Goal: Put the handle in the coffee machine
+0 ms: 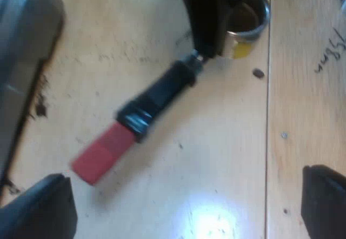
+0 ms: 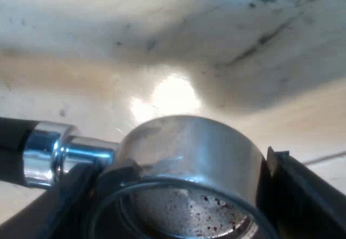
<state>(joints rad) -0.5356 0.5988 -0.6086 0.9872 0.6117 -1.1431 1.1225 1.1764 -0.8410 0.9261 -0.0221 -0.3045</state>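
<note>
The holder (image 1: 157, 95) stretches lengthwise across the wooden table (image 1: 227, 141), its red end pointing toward my left gripper (image 1: 186, 196), whose fingers stand wide apart, while my right gripper (image 2: 184, 187) is clamped on its metal cup at the other end, near a scrawl (image 1: 327, 52) I cannot read.

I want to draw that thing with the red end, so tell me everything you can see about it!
The metal holder has a round, shiny steel cup, open, with dark specks inside. A chrome collar joins it to a black handle ending in a red tip. It is held, over the pale wooden table; whether it rests there I cannot tell. The right gripper clamps the cup, a black finger on each side.
</note>
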